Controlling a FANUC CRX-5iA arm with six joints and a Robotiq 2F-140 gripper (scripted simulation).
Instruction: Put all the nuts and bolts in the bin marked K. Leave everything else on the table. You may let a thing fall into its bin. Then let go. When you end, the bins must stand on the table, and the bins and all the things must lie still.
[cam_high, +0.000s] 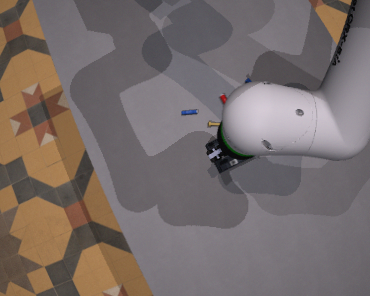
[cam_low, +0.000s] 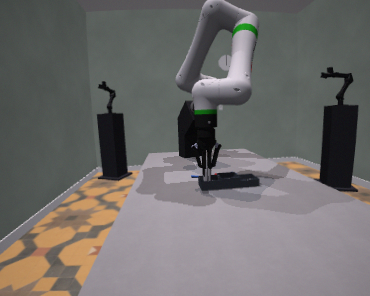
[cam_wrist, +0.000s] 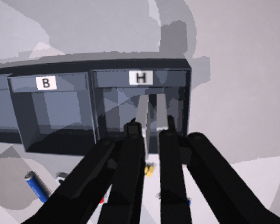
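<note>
A large white arm (cam_high: 295, 120) is seen filling the upper right, its rounded joint covering most of what lies beneath. A green ring and a black part of the bin (cam_high: 222, 157) are exposed at its lower left edge. A blue piece (cam_high: 189, 112) is laid apart on the grey table (cam_high: 150, 240). A yellow bolt (cam_high: 213, 124), a red piece (cam_high: 223, 98) and another blue tip (cam_high: 247, 80) are partly hidden at the joint's rim. Patterned floor (cam_high: 35, 200) is shown on the left.
</note>
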